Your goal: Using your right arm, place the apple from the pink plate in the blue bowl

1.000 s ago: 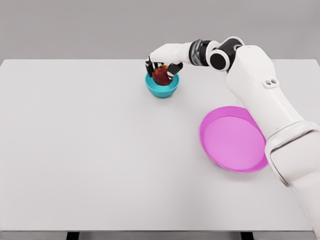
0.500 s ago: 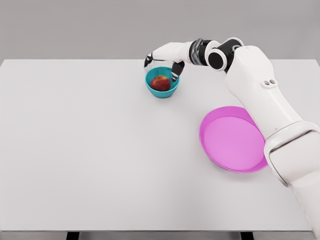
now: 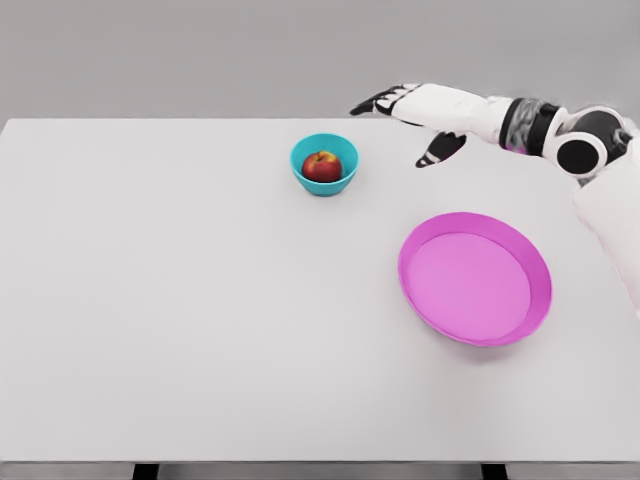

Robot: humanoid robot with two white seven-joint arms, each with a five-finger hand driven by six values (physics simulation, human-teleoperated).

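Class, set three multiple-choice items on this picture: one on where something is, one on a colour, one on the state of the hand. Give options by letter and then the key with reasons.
1. Where is the apple?
A. on the plate
B. in the bowl
C. on the bare table

2. What colour is the plate?
A. pink
B. green
C. yellow

3. How is the right hand?
A. shut on the apple
B. open, holding nothing
C. resting in the plate

Key:
1 B, the apple sits inside the bowl.
2 A, the plate is pink.
3 B, the right hand hangs apart from the bowl with fingers spread.
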